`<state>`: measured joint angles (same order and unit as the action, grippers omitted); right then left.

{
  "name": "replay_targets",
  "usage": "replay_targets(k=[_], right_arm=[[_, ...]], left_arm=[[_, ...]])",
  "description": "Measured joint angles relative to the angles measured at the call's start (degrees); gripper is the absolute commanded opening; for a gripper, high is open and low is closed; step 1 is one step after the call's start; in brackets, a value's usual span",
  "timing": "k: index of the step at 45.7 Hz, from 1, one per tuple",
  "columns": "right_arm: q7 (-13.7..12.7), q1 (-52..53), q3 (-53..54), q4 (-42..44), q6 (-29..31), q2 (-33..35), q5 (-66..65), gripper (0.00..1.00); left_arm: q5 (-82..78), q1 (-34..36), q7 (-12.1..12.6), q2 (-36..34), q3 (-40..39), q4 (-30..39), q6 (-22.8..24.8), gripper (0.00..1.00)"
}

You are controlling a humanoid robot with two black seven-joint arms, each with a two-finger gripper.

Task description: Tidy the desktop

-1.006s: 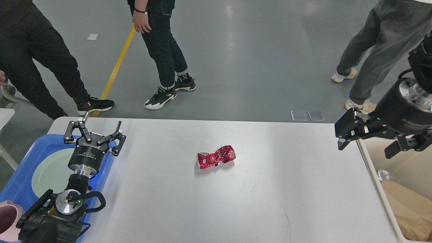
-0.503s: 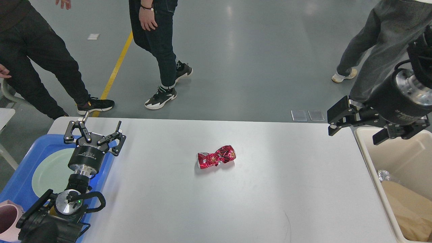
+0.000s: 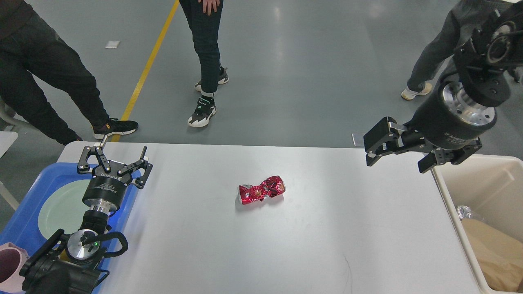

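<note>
The white desktop [image 3: 310, 245] fills the middle of the head view. A crushed red can [image 3: 261, 190] lies on its side near the centre. My left gripper [image 3: 121, 150] is open and empty, over the desktop's left edge beside the blue tray [image 3: 24, 232], far left of the can. My right gripper [image 3: 394, 161] is open and empty. It hangs above the desktop's far right corner, well to the right of the can and just left of the cream bin [image 3: 482, 163].
The blue tray holds a pale green plate [image 3: 57, 204] and a pink cup [image 3: 8, 261]. The cream bin at the right edge holds brown paper [image 3: 494, 253] and crumpled foil [image 3: 463, 212]. Several people [image 3: 208, 61] stand on the grey floor beyond the far edge.
My right gripper has swung left, from over the bin's edge to above the desktop's far right corner. The left arm and the can have not moved. The people have shifted.
</note>
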<state>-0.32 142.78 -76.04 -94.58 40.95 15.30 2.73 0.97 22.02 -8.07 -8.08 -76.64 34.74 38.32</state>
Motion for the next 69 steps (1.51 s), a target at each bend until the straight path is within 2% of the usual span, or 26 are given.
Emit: replay_targets(k=[18,36,69], right_arm=[[-0.01,3.96,-0.21,0.09,0.00,-2.72,0.09,1.00],[-0.01,4.98,4.87,-0.04,0.08,2.78,0.09,1.00],[-0.01,7.94,6.02,0.16,0.09,1.78,0.09,1.00]], left_arm=[[0.04,-0.05,-0.11,0.00,0.00,-0.02,0.00,0.96],[0.04,-0.05,-0.14,0.00,0.00,-0.02,0.00,0.96],[0.00,-0.05,-0.18,0.00,0.00,-0.02,0.00,0.96]])
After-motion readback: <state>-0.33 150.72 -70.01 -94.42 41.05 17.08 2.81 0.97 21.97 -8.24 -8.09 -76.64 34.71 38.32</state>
